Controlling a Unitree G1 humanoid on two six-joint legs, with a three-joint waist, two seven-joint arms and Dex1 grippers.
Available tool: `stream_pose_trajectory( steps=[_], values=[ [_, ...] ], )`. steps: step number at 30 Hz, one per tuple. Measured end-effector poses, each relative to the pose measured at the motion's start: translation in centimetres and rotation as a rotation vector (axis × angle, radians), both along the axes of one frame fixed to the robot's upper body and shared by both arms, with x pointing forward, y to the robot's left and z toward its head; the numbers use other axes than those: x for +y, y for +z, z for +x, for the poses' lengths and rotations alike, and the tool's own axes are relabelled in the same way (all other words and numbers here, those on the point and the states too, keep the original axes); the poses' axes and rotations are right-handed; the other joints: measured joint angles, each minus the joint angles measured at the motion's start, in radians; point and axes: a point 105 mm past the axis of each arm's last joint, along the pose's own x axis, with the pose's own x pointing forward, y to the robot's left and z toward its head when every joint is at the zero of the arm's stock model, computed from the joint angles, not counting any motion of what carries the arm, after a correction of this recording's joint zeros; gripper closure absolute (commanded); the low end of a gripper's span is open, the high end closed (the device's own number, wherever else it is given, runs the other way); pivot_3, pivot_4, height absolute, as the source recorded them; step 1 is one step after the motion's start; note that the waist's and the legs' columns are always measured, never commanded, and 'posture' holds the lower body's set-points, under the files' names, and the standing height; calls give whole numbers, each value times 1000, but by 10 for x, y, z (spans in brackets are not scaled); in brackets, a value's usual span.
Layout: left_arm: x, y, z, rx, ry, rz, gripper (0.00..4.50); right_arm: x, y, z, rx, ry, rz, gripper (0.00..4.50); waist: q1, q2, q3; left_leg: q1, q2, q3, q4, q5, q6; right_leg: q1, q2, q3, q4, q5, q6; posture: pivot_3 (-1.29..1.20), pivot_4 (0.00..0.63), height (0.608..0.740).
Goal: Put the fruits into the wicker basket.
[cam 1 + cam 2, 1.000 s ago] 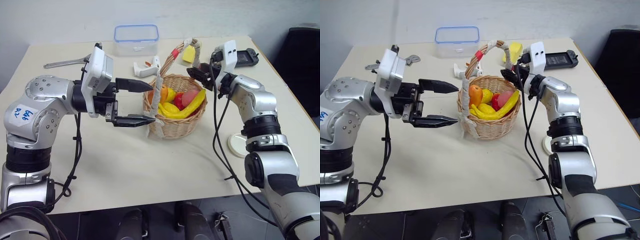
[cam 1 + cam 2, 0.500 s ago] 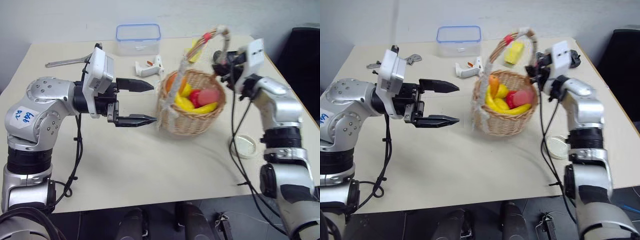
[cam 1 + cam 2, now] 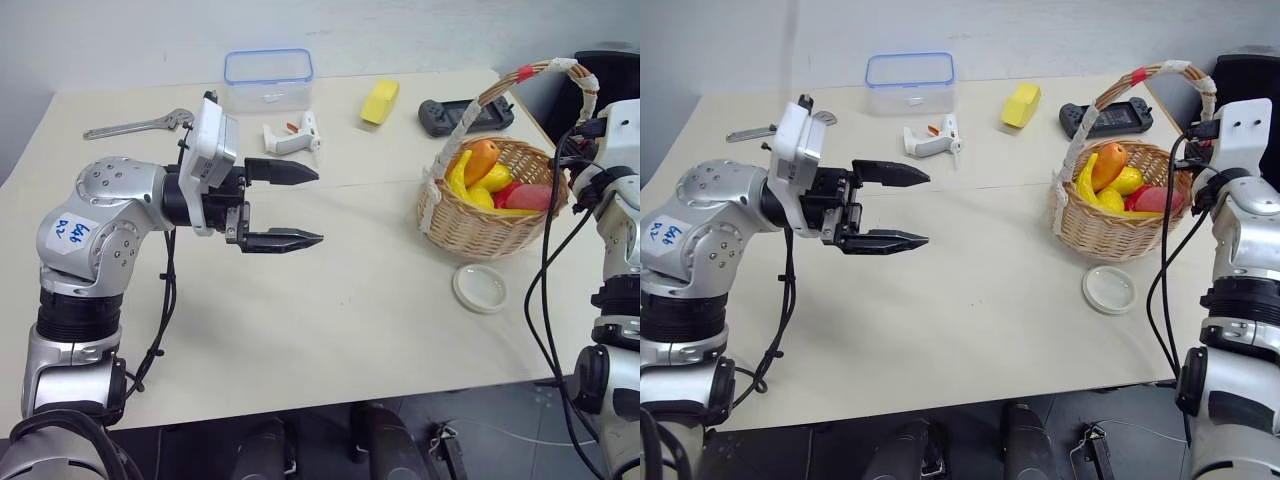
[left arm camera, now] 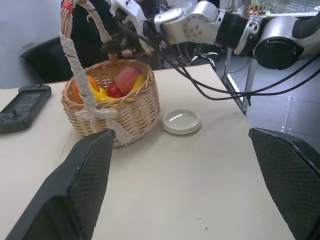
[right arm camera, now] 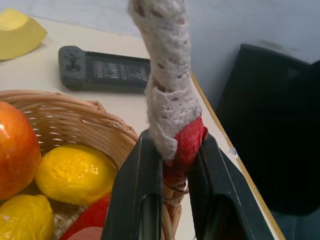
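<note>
The round tan woven wicker basket sits on the beige worktop at about three o'clock, close to the right edge. Its tall arched handle, wrapped in white tape with red patches, stands upright over the bowl. The right gripper has its two black fingers narrowed onto the foot of that handle, pinching the red-taped part just above the basket rim. Inside the basket lie a curved yellow banana, a pink-red peach, an orange round fruit, a yellow lemon-like fruit and a smaller red fruit, all packed together and touching.

The left gripper hangs above the worktop at about nine o'clock, pointing level toward the basket, with its fingers spread wide and nothing between them; it is well apart from the basket.

A round cream lid lies flat just beside the basket at six o'clock from it. At twelve o'clock stands a clear plastic box with a blue rim. A yellow sponge block lies at one o'clock, with a dark handheld game controller beyond the basket. A white handheld tool lies near the box, and a grey metal wrench rests at eleven o'clock.
</note>
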Motion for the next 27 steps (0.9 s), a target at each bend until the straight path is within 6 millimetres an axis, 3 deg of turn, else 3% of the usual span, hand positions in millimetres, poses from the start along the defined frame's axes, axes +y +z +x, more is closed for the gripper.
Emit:
stream_pose_trajectory(
  steps=[6, 13, 16, 19, 23, 27],
  values=[
    [-1, -1, 1, 4, -1, -1, 0, -11, -6, 0, -23, -33, 26, 2257, 4, 0, 0, 0, 0, 0, 0, 0, 0, 0, 0, 1, 0, 0, 0, 0, 150, 740],
    [0, -1, 2, 10, 3, -7, 0, 8, 6, -24, -30, 47, -63, 13, 5, 1, 0, 0, 1, -1, 0, 0, 0, 0, 0, 1, 0, 0, 0, 0, 150, 740],
    [0, -1, 2, 12, 2, -10, 0, 22, 13, -53, -15, 81, -112, 13, 11, 1, 0, 0, 1, -2, 0, 0, 0, 0, 0, 0, 0, 0, 0, 0, 150, 740],
    [1, -2, 3, 22, -1, -14, 0, 26, 12, -80, 12, 122, -55, 13, 17, 1, 0, 0, 0, -1, 1, 0, 0, 1, 0, 0, 0, 0, 0, 0, 150, 740],
    [5, -4, 7, 49, -6, -19, 0, 8, 11, -119, 11, 190, 142, 13, 36, 1, 0, 0, 0, -2, 1, 0, 1, 1, 0, -1, -1, 0, 0, 0, 150, 740],
    [11, -6, 11, 82, -17, -25, 0, -28, 11, -168, 81, 208, 189, 13, 53, 2, -1, 0, 0, -1, 1, -1, 2, 1, 1, 0, -3, 0, 1, 0, 150, 740]
  ],
)
